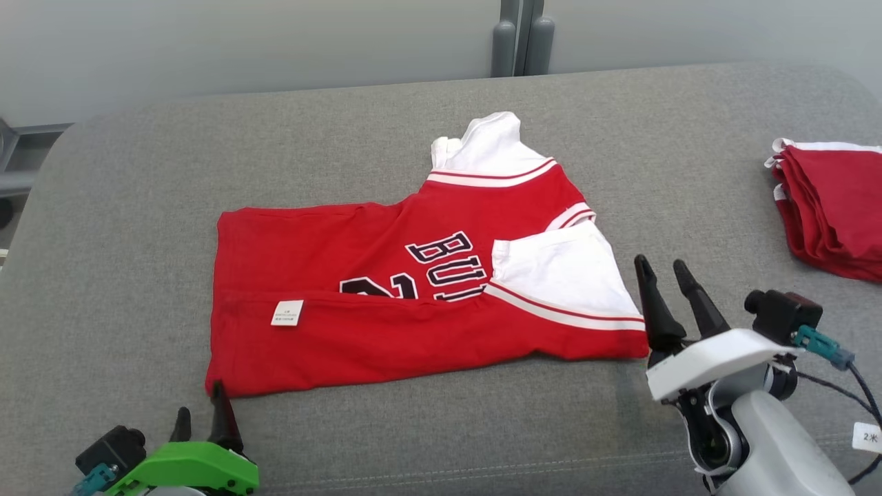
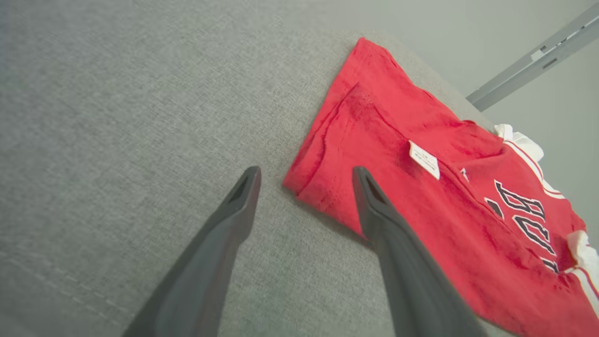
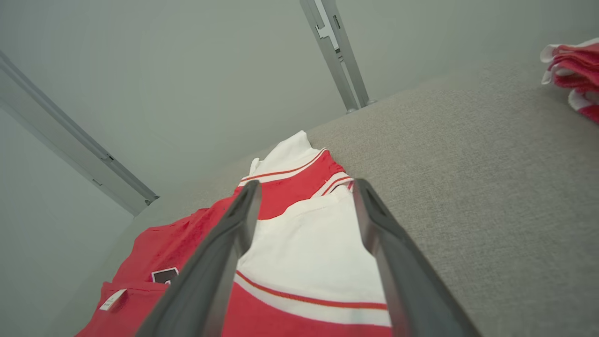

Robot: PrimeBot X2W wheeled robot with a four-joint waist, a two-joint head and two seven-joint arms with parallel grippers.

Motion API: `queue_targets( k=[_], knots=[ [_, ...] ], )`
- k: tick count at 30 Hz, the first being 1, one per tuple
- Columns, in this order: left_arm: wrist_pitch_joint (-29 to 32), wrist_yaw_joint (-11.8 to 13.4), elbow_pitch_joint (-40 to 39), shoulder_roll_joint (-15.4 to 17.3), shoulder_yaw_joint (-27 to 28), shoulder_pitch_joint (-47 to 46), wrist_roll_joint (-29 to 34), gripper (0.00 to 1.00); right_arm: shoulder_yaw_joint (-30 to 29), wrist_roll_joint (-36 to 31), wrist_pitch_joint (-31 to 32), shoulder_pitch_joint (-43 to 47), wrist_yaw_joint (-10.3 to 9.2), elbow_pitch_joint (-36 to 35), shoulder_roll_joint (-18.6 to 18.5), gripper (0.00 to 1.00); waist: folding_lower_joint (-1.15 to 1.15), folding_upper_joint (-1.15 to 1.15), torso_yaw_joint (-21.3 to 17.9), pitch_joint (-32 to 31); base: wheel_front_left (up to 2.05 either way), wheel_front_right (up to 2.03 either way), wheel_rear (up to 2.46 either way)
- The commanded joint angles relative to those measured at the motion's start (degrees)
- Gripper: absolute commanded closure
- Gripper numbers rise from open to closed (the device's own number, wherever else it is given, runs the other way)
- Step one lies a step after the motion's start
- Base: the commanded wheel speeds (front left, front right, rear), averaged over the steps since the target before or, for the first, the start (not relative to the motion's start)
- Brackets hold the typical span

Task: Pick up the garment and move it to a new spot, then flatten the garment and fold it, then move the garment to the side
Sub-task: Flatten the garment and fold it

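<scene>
The red garment (image 1: 386, 303) lies part-folded in the middle of the grey cushion (image 1: 124, 207). Its near edge is turned up over the lettering, with 1 white sleeve on top at the right. My left gripper (image 1: 200, 399) is spread wide and empty at its near-left corner. My right gripper (image 1: 661, 263), equally spread and empty, is just beside its near-right corner. A stack of red clothes (image 1: 837, 207) sits at the far right.

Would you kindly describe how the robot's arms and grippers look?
Both have two long dark fingers. The left gripper has a green housing, the right gripper a white housing on a pale grey forearm. Each carries a black camera with a teal connector; a tagged black cable trails from the right.
</scene>
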Motion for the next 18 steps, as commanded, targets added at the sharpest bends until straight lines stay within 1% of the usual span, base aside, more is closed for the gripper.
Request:
queue_targets(
  k=[1,6,12,18],
  knots=[
    [0.9,0.3,-0.4,0.0,-0.5,1.1,-0.2,0.00,-0.5,-0.6,-0.2,1.7,0.01,-0.4,0.2,0.00,0.00,0.00,-0.4,-0.6,0.00,0.00,0.00],
    [5.0,1.4,-1.0,-0.5,-0.9,2.4,-2.4,0.00,-2.2,-1.3,0.7,5.3,0.01,-1.9,1.6,0.00,0.00,0.00,-1.4,-0.7,0.00,0.00,0.00],
    [7.0,2.7,-0.9,-0.8,0.3,0.7,-6.0,0.00,-3.4,-2.2,2.1,7.2,0.01,-4.2,2.8,0.00,0.00,0.00,-2.9,0.7,0.00,0.00,0.00],
    [6.9,2.1,1.5,-1.0,2.4,-1.7,-9.8,0.00,-4.4,-3.1,3.3,7.7,0.01,-6.1,3.3,0.00,0.00,0.00,-4.6,2.3,0.00,0.00,0.00]
  ],
)
